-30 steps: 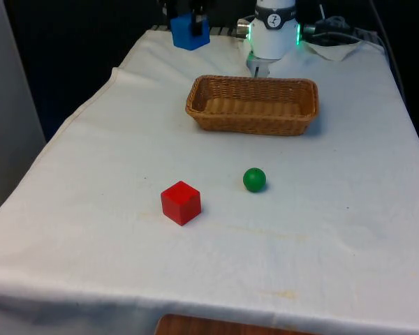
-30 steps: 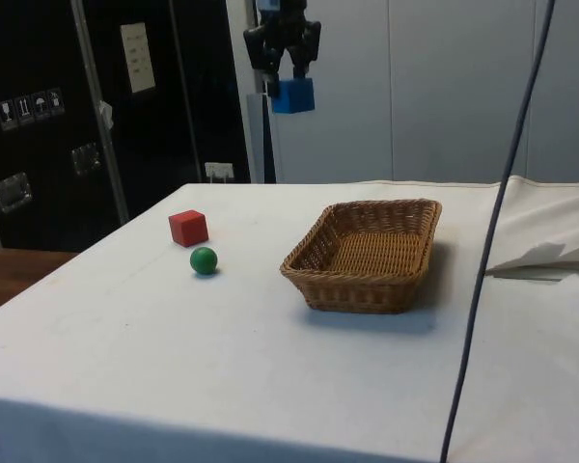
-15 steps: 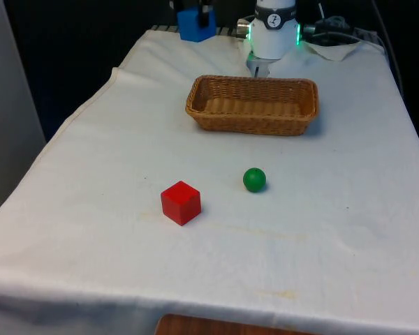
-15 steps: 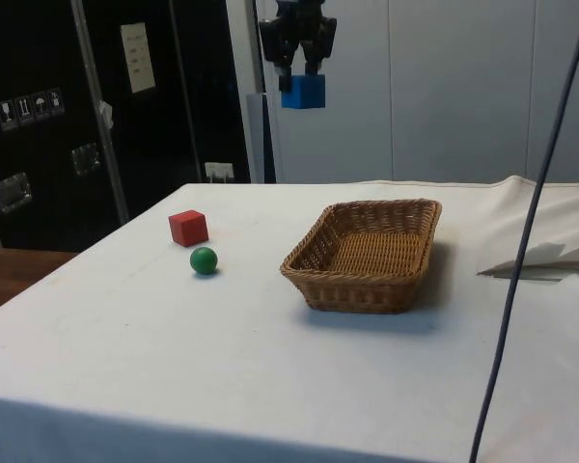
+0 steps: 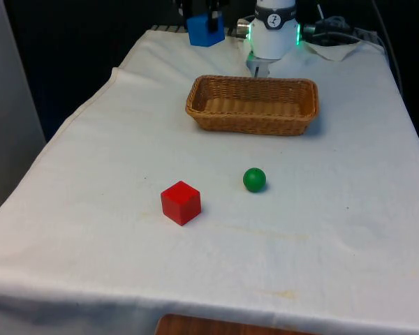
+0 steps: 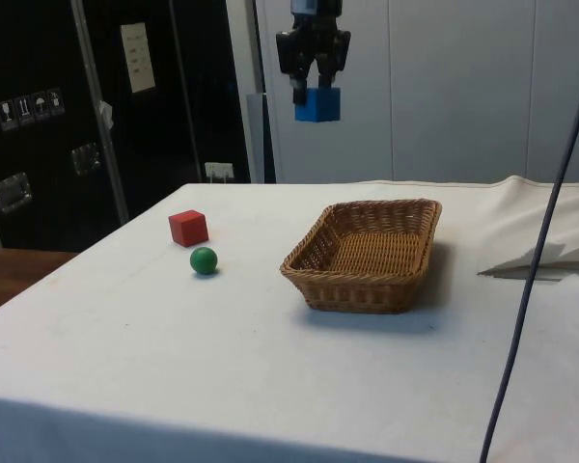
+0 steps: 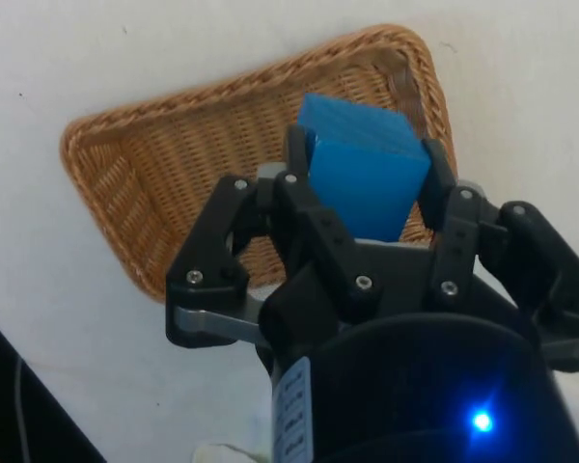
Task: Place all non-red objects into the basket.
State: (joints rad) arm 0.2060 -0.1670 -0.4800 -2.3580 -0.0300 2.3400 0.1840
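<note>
My gripper (image 6: 317,95) is shut on a blue cube (image 6: 317,104) and holds it high in the air. In the front view the blue cube (image 5: 204,31) hangs beyond the far left part of the wicker basket (image 5: 252,105). The wrist view has the blue cube (image 7: 364,166) between the fingers (image 7: 298,154) with the basket (image 7: 164,174) far below it. A green ball (image 5: 254,179) and a red cube (image 5: 180,202) lie on the cloth nearer the front edge; in the side view the green ball (image 6: 204,259) rests just in front of the red cube (image 6: 188,228).
The basket (image 6: 367,253) holds nothing that I can see. A dark cable (image 6: 536,260) hangs down at the side view's right. The robot base (image 5: 274,31) stands behind the basket.
The gripper has carried the blue cube sideways towards the basket, rightwards in both the front and side views, staying at about the same height.
</note>
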